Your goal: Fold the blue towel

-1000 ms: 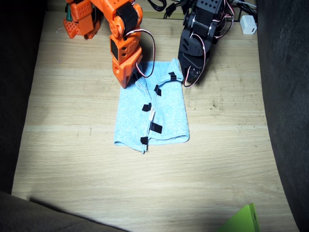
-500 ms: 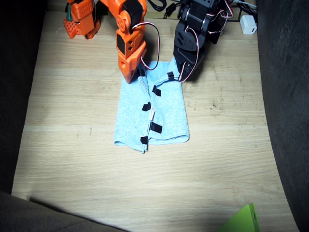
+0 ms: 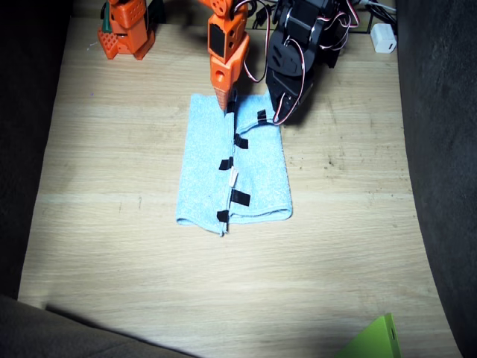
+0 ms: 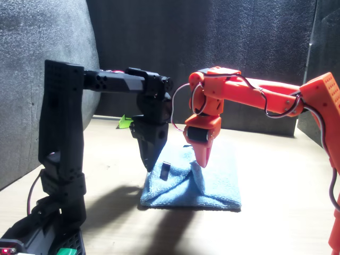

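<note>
The orange right arm's tool [image 3: 225,101] points down at the far edge of the blue towel [image 3: 205,175], its tips together and pinching a bit of cloth at the middle seam. The black left arm's tool [image 3: 285,112] hangs just beside the towel's far corner; I cannot tell if it is apart or together. The towel lies folded on the wooden counter [image 3: 112,224], with black tape marks [image 3: 240,197] along the seam
</note>
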Controlling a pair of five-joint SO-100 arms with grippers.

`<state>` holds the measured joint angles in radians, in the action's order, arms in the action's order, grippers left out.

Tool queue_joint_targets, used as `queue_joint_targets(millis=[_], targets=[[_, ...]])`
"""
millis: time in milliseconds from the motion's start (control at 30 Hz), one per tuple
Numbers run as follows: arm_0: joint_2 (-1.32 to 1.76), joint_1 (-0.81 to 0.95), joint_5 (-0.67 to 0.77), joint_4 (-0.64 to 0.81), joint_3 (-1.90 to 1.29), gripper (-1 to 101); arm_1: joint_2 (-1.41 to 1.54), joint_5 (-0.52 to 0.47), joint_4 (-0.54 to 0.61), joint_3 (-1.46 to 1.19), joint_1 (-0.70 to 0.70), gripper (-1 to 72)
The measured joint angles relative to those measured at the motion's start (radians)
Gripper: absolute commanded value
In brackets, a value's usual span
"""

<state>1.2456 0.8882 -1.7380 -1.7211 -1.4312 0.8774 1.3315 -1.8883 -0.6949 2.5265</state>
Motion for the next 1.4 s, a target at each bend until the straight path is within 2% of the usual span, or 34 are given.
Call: queue_joint_targets(millis=[233, 433, 733, 1200, 1300, 1400], targets=[[0.018, 0.003, 0.000, 0.008, -0.006, 0, 0.049, 0.000, -0.031, 0.003, 0.009, 0.1], [-0.026, -0.075, 0.000, 0.002, 0.028, 0, 0.236, 0.000, -0.032, -0.066, -0.130, 0.1], [-0.112, -0.183, 0.000, -0.060, 0.181, 0, 0.523, -0.064, -0.028, -0.310, -0.420, 0.1], [-0.290, -0.360, -0.014, -0.310, 0.563, 0, 0.612, -0.066, 0.133, -0.629, -0.465, 0.1], [-0.291, -0.334, -0.015, -0.311, 0.601, 0, 0.614, -0.064, 0.152, -0.664, -0.495, 0.1], [-0.256, -0.233, -0.032, -0.314, 0.597, 0, 0.626, -0.072, 0.169, -0.696, -0.546, 0.1]])
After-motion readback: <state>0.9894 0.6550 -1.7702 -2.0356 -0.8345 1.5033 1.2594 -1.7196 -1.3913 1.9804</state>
